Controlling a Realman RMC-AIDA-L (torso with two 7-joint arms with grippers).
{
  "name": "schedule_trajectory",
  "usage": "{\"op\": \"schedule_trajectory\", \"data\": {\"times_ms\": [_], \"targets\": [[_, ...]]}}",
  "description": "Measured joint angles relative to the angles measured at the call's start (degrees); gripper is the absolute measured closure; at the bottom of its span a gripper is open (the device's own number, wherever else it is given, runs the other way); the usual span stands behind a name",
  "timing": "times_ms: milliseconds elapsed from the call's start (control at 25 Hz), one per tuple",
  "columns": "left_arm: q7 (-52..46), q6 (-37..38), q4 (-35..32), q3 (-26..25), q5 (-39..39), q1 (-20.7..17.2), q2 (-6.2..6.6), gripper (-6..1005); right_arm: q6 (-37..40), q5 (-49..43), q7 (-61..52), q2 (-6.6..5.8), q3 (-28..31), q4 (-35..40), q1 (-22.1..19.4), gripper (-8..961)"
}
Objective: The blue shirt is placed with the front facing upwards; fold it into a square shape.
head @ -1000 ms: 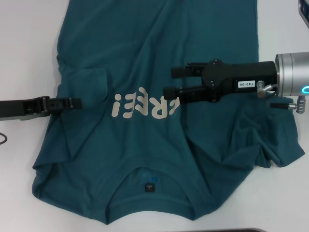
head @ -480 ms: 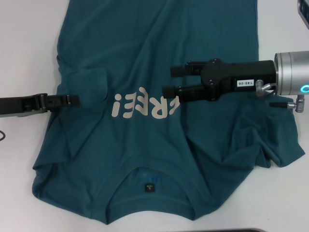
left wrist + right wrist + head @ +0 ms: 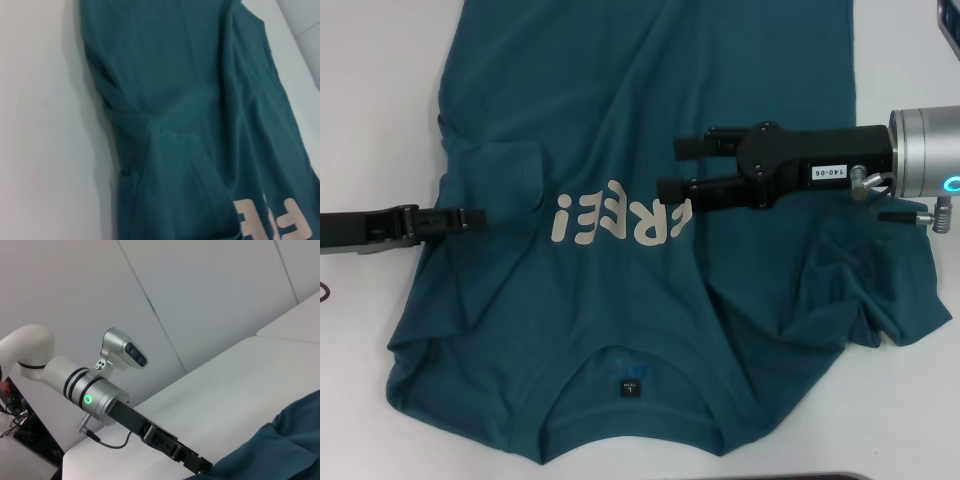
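The blue shirt (image 3: 620,290) lies front up on the white table, its collar and dark tag (image 3: 629,387) nearest me and the pale lettering (image 3: 620,217) across the middle. Its left sleeve (image 3: 495,175) is folded in over the body. The right sleeve (image 3: 865,290) lies crumpled. My left gripper (image 3: 475,216) sits low at the shirt's left edge, level with the lettering. My right gripper (image 3: 680,167) hovers open over the chest, right of centre, holding nothing. The left wrist view shows the shirt (image 3: 200,125) with its folded sleeve. In the right wrist view the left gripper (image 3: 192,465) meets the shirt (image 3: 270,450).
The white table (image 3: 360,120) shows bare on both sides of the shirt. A thin cable (image 3: 325,287) lies at the far left edge. A dark strip (image 3: 800,476) runs along the table's near edge.
The left gripper has shifted slightly toward me along the shirt's left edge. The right gripper and the shirt have stayed put.
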State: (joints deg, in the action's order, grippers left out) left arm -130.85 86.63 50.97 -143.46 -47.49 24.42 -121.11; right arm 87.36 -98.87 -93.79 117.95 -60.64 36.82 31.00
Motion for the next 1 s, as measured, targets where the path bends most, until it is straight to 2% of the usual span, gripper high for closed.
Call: {"op": "schedule_trajectory", "data": {"times_ms": [520,1000], "targets": [[-0.9,1.7,1.7,0.0,-0.5,0.2,-0.52,153,0.0,0.0,0.1,0.00,0.0,0.0,0.1,70],[-0.4,0.0,2.1,0.3,-1.4,0.9,-0.88,152,-0.3,0.0,0.1,-0.01,0.0,0.0,0.6,70]]}}
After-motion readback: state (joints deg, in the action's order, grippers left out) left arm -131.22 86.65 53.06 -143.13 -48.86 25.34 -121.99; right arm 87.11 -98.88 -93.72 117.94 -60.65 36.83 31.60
